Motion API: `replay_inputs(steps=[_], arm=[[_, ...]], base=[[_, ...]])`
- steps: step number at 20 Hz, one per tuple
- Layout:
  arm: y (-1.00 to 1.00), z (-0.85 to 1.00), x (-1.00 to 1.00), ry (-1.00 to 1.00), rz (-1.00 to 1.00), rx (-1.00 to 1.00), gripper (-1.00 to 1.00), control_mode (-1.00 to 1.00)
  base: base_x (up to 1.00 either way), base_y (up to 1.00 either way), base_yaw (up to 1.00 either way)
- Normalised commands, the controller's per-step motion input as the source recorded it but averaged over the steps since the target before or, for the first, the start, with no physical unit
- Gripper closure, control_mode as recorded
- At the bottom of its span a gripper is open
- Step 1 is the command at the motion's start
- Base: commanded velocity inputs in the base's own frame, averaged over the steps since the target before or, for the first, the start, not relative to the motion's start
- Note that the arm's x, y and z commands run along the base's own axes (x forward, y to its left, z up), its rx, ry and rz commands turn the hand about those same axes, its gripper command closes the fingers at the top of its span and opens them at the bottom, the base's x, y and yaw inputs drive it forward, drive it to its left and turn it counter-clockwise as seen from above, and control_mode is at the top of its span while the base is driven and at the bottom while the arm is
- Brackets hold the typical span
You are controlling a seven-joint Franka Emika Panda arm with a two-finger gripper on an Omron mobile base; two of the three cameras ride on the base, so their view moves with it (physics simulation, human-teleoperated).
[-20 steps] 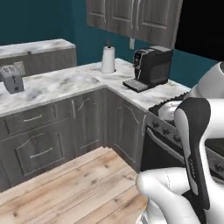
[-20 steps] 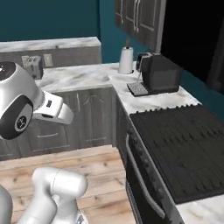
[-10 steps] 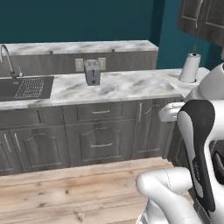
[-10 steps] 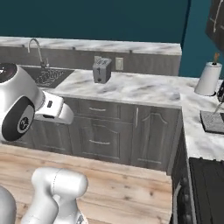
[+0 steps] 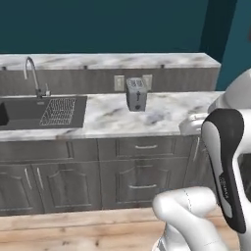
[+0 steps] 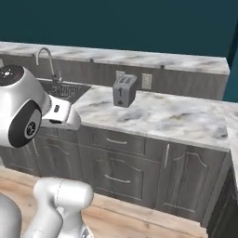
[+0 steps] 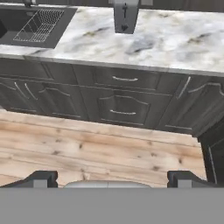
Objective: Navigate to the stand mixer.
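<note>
The stand mixer is out of view. My gripper (image 7: 113, 180) hangs open over the wooden floor (image 7: 100, 148), and nothing lies between its two dark fingertips (image 7: 43, 177). It points down at the grey cabinet fronts (image 7: 122, 105) under a marble counter (image 5: 162, 115). On that counter stands a small silver toaster (image 5: 136, 93) (image 6: 124, 89) (image 7: 125, 15).
A dark sink (image 5: 29, 110) (image 6: 60, 89) with a wire rack (image 7: 39, 24) and a curved tap (image 5: 32, 73) is set in the counter left of the toaster. A raised marble ledge (image 6: 153, 59) runs behind. The counter turns a corner at the right (image 6: 230, 135).
The base has turned left, so the whole scene has slid right. The coffee machine, stove and paper towel roll have left the views, and the sink and tap have come in.
</note>
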Motion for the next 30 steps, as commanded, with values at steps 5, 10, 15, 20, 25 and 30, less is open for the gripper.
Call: replay_inputs(steps=[5,10,15,20,25,30], arm=[[0.0,0.0,0.0,0.0,0.0,0.0,-1.0,1.0],[0.0,0.0,0.0,0.0,0.0,0.0,-1.0,1.0],[0.0,0.0,0.0,0.0,0.0,0.0,-1.0,1.0],[0.0,0.0,0.0,0.0,0.0,0.0,-1.0,1.0],[0.0,0.0,0.0,0.0,0.0,0.0,-1.0,1.0],[0.0,0.0,0.0,0.0,0.0,0.0,-1.0,1.0]], base=[[0.33,1.0,0.0],[0.05,1.0,-0.09],[0.07,1.0,-0.3],[0.0,1.0,-0.32],[-0.23,1.0,-0.27],[-0.33,1.0,-0.21]])
